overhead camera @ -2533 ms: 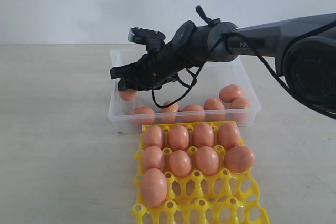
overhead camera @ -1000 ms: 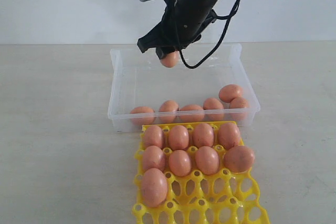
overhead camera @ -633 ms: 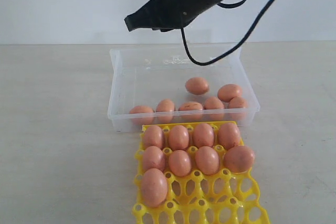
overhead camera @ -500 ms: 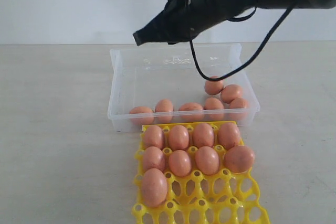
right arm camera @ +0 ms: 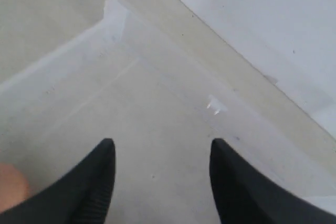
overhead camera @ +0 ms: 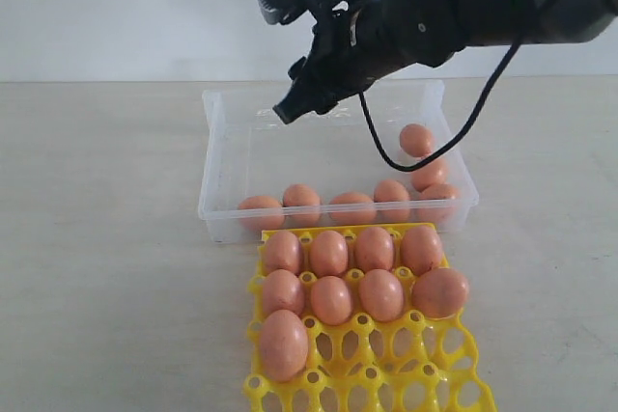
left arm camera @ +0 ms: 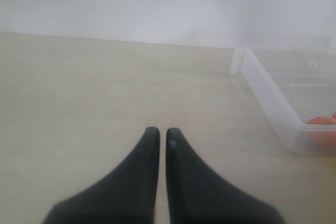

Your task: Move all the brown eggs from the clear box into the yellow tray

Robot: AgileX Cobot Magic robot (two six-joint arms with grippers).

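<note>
**Hovering open-handed above the egg box**

Nearest, the yellow tray [overhead camera: 386, 373] holds nine brown eggs [overhead camera: 329, 253] in its far cups. Just behind it sits the clear box [overhead camera: 216, 156], with seven more eggs along its near wall and right side. The right gripper [overhead camera: 288, 109] hangs over the box's far left part, fingers spread with nothing between them. A black cable [overhead camera: 384, 156] loops down from the arm across the box's right half. The left gripper [left arm camera: 158, 130], fingers together, hangs above the bare table [left arm camera: 79, 87] beside the box.
</note>
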